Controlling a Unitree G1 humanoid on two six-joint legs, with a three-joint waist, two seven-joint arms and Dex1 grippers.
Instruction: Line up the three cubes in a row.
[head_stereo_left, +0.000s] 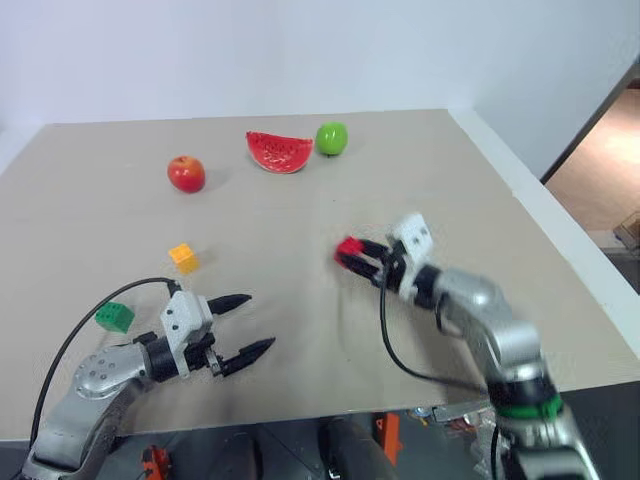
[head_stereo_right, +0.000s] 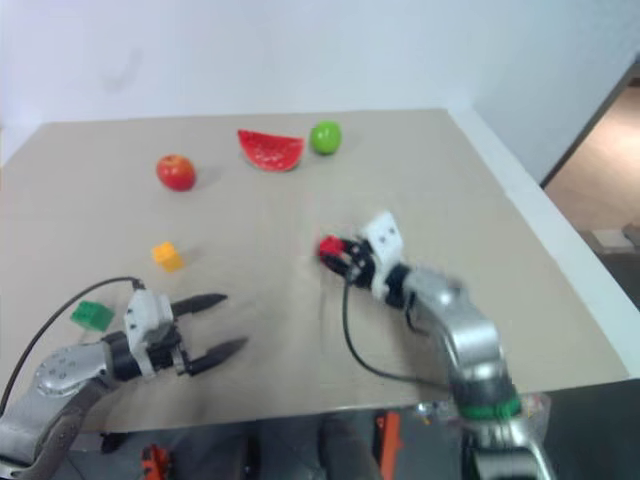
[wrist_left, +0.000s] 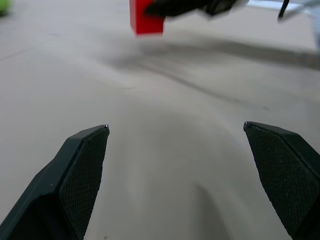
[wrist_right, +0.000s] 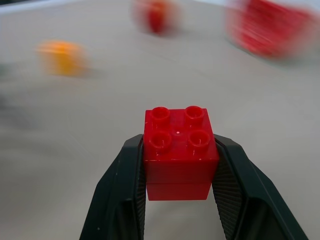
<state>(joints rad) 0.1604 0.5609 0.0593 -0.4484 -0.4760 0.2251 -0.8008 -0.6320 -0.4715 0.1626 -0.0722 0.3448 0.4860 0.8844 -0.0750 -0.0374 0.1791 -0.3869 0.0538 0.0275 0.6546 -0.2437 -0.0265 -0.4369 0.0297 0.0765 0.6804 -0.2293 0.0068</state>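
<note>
The right end effector pinches the red cube above the tabletop. The left end effector is spread wide — empty — near the green cube.

Left arm: reaches in from the near left edge of the table, forearm low, a black cable looping off its wrist. Left gripper: points roughly level toward the right, its two black fingers spread wide apart with nothing between them.

Right arm: extends from the near right corner, forearm angled forward and to the left, silver casing with a green band near the elbow, black cable hanging beneath. Right gripper: points forward and left, raised above the tabletop, fingers pressed against opposite sides of the red cube, studs facing up.
</note>
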